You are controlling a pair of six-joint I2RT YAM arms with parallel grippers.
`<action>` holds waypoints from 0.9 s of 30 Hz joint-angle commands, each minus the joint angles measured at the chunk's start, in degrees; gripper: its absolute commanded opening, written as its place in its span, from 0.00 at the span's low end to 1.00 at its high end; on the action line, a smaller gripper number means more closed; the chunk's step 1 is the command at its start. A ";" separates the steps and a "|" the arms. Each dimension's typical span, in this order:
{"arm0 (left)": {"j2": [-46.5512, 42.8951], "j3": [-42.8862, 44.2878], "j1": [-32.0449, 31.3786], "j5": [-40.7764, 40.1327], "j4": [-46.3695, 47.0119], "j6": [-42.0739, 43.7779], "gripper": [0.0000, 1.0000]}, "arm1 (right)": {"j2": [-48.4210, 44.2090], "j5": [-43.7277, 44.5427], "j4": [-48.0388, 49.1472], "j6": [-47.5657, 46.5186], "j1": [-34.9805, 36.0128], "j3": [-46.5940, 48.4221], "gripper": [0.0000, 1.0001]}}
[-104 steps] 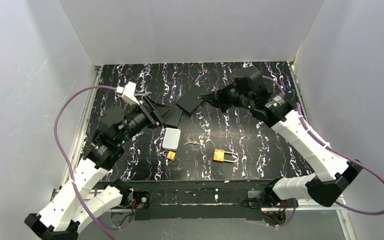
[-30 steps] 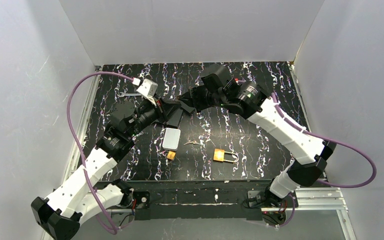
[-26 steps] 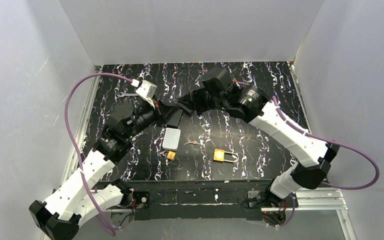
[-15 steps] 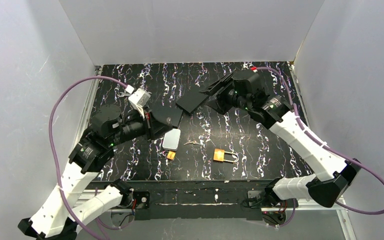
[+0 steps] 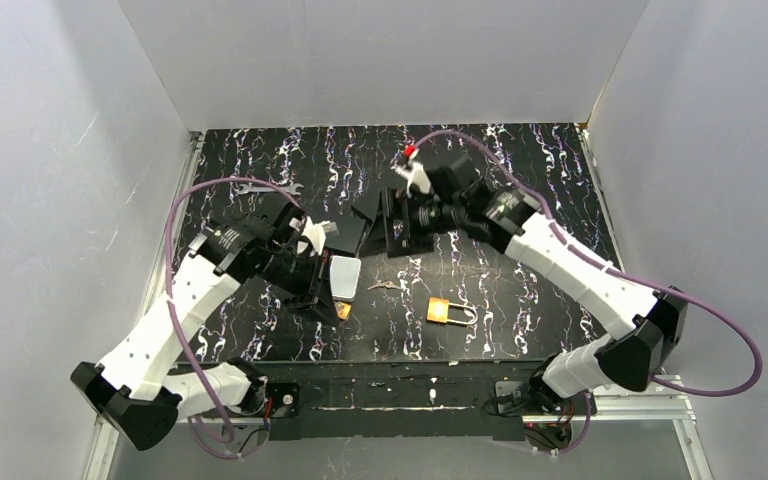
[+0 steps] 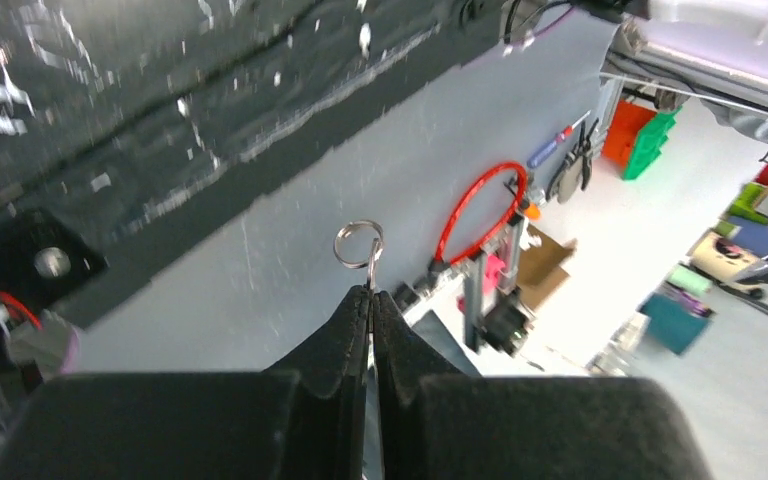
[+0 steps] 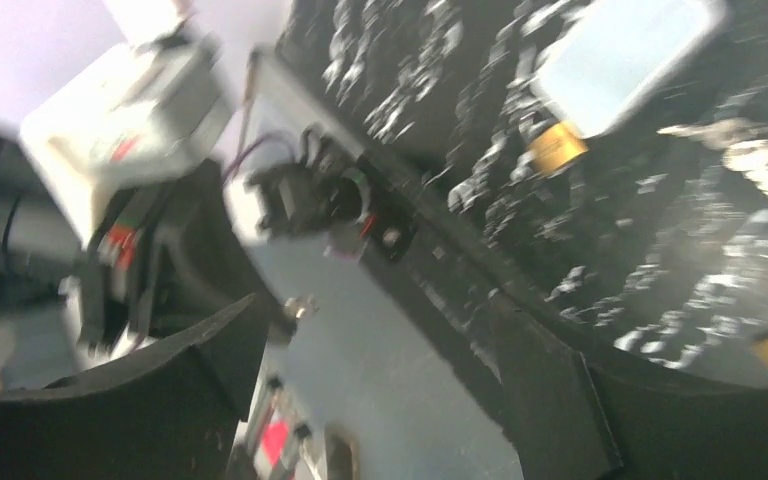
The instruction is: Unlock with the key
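Observation:
My left gripper (image 6: 370,292) is shut on a thin metal key, whose ring (image 6: 359,243) sticks out past the fingertips. In the top view the left gripper (image 5: 322,298) hangs beside a white rounded block (image 5: 343,277) and points at the table's near edge. A small brass lock (image 5: 341,311) lies at that block's near end. A bigger brass padlock (image 5: 440,311) lies to the right, shackle pointing right. My right gripper (image 5: 380,235) is open and holds nothing, above the middle of the table. The blurred right wrist view shows its gripper (image 7: 380,320) wide apart.
A loose bunch of keys (image 5: 385,286) lies between the white block and the brass padlock. The black marbled mat (image 5: 520,290) is walled in white on three sides. The arms' black base bar (image 5: 400,395) runs along the near edge.
The two grippers met above the white block a second ago. The right one has since opened and drawn back. The left arm has swung toward the near edge, still shut on the key.

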 commanded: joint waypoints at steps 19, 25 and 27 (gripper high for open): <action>-0.31 10.07 0.03 18.49 -8.24 -3.95 0.00 | -4.99 -35.10 56.32 15.75 10.28 -21.07 0.60; -1.12 12.52 -0.05 19.16 -6.02 -3.43 0.00 | -5.01 -36.28 56.30 16.70 10.95 -21.04 0.53; -1.22 12.71 0.00 19.16 -5.41 -3.46 0.00 | -4.98 -36.49 56.70 17.36 10.96 -21.04 0.50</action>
